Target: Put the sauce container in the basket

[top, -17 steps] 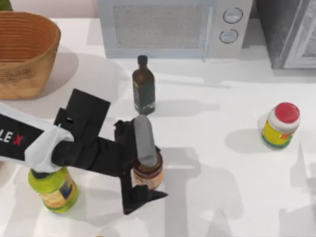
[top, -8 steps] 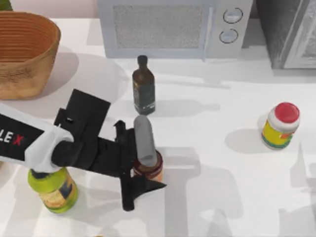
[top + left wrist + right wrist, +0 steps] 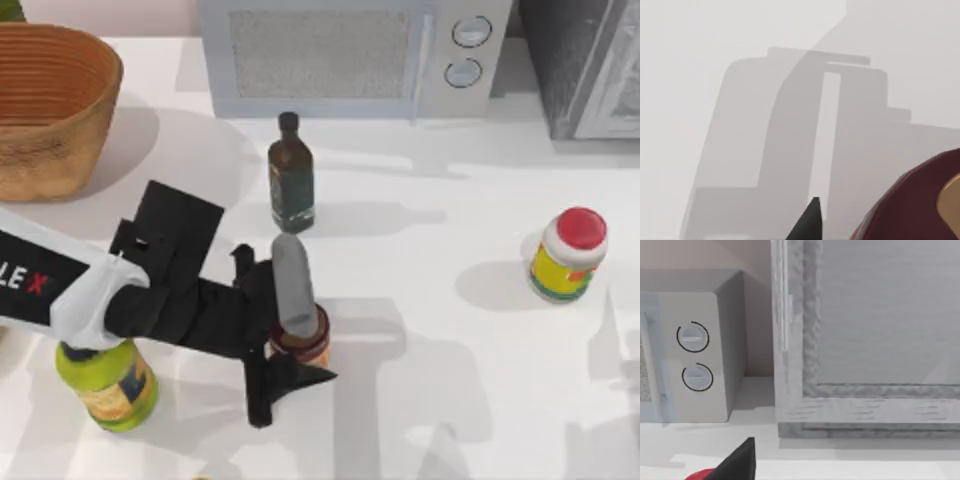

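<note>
Your left gripper (image 3: 290,345) sits right over the sauce container (image 3: 304,347), near the front of the table, a bit left of the middle. One grey finger lies across the lid and a dark finger sits on the front side, so the fingers look closed around the little jar. The left wrist view shows the jar's dark red side very close. The jar looks like it is on the table.

Just beside your arm, to the left, stands a green bottle (image 3: 108,385). Your arm passes right over it. If you swing toward the basket too low, I think you could knock that bottle down. The jar is round and smooth, so a weak hold may let it slip out.

Farther back, in the middle, stands a tall dark bottle (image 3: 291,177). It is near your path too. The red-capped jar (image 3: 568,254) is well apart on the right.

The basket (image 3: 50,105) waits at the far left corner. You must lift high to clear its rim.

The table (image 3: 450,380) is plain white and smooth. A microwave (image 3: 345,55) stands at the back. I cannot tell if your right gripper (image 3: 737,462) is open.
</note>
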